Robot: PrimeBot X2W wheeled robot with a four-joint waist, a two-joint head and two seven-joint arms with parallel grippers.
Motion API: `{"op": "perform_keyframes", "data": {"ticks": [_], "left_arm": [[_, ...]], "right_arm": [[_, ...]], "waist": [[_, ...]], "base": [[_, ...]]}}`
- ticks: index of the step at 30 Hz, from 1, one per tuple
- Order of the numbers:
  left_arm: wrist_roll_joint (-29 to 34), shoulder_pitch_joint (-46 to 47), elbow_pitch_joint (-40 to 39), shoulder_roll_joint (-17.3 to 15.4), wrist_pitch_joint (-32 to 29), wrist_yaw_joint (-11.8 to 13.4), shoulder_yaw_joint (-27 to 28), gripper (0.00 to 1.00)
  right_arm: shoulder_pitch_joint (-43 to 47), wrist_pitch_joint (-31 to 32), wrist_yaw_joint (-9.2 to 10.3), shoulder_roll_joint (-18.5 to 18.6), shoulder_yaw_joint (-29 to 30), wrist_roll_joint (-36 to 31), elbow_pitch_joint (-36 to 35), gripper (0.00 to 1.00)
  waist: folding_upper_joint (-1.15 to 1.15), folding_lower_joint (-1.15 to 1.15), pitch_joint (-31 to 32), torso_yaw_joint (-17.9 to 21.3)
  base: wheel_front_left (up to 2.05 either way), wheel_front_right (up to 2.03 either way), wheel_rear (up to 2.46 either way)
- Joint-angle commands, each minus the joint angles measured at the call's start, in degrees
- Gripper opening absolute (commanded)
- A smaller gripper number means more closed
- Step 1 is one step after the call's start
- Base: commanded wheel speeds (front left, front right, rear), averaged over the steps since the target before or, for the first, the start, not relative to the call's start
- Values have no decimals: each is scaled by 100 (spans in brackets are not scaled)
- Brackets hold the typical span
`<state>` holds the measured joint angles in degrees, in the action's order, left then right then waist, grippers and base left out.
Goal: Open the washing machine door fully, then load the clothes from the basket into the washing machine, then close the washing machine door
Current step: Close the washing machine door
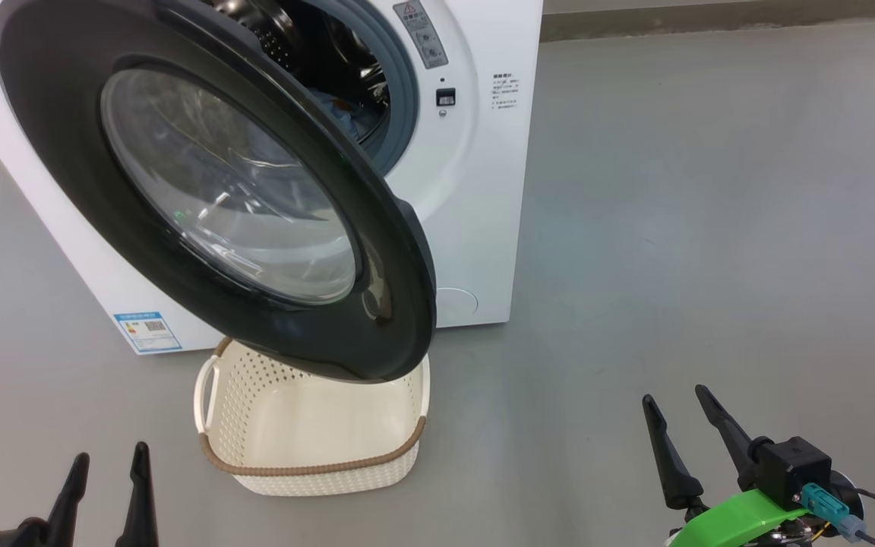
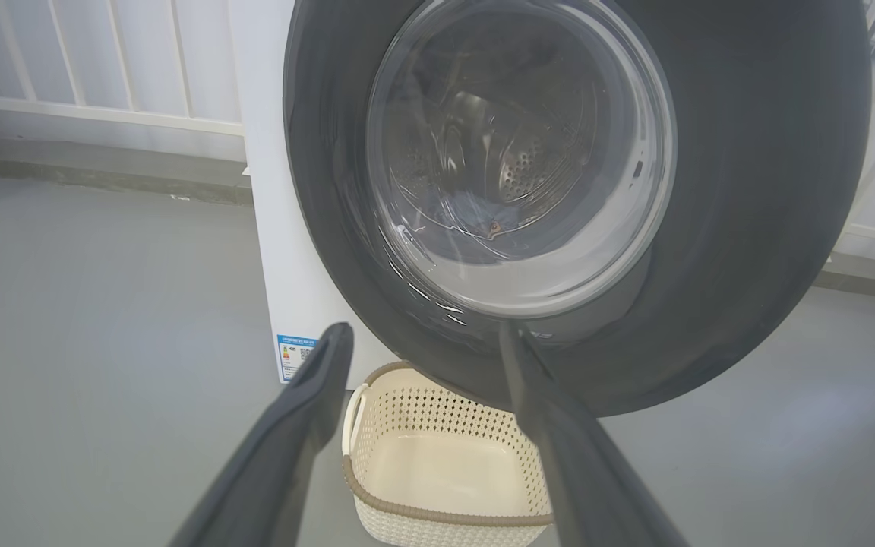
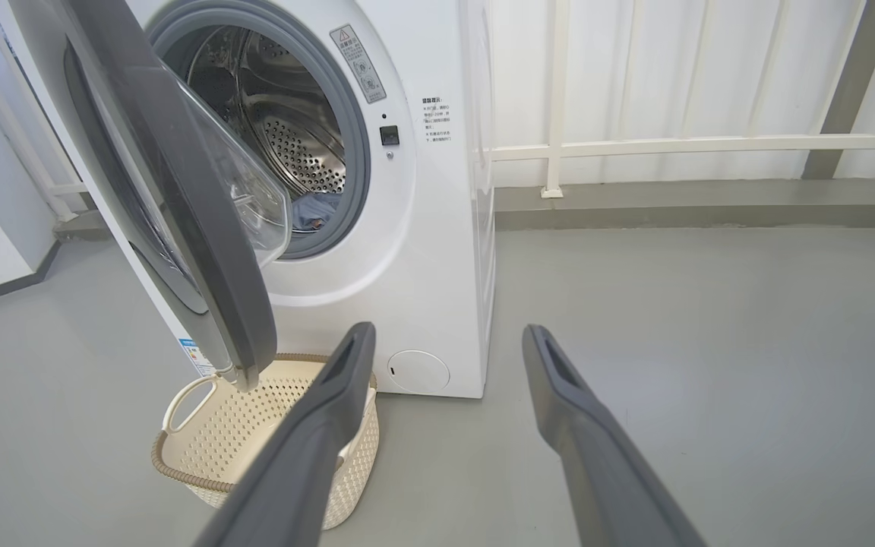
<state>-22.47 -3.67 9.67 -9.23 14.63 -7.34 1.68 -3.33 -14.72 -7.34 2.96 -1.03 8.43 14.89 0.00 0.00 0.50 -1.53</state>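
holding the left gripper (image 1: 111, 453) low at the near left, fingers apart, gripping nothing. holding the right gripper (image 1: 674, 395) low at the near right above the floor (image 1: 711, 190), fingers likewise spread and empty. facing the washer (image 1: 475, 190) with its door (image 1: 65, 152) standing partly open, lower edge hanging over the far side of the basket (image 1: 308, 467). seeing the basket sitting on the floor just before the washer, showing its bare bottom. seeing the clothes (image 3: 314, 211) lying in the drum (image 3: 301, 152), blue fabric showing through the opening.
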Motion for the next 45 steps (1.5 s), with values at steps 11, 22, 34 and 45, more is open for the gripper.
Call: {"op": "perform_keyframes", "data": {"ticks": [11, 22, 34, 45], "left_arm": [[31, 106, -82, -53, 37, -14, 258, 100], [71, 113, -82, -50, 37, -14, 257, 100], [113, 79, -157, 15, 37, -14, 293, 100], [107, 96, -202, 95, 37, -14, 242, 100]], "right_arm": [[-60, -28, -14, -8, -116, -68, -141, 50], [-16, -28, -14, -8, -87, -50, -223, 0], [-162, -28, -14, -8, -214, 172, -534, 0], [-1129, -28, -14, -8, -841, 252, -1584, 0]], "waist": [[0, 0, 23, -9], [0, 0, 20, -26], [0, 0, -7, -199], [0, 0, -16, -483]], "base": [[0, 0, 0], [0, 0, 0], [0, 0, 0], [0, 0, 0]]}}
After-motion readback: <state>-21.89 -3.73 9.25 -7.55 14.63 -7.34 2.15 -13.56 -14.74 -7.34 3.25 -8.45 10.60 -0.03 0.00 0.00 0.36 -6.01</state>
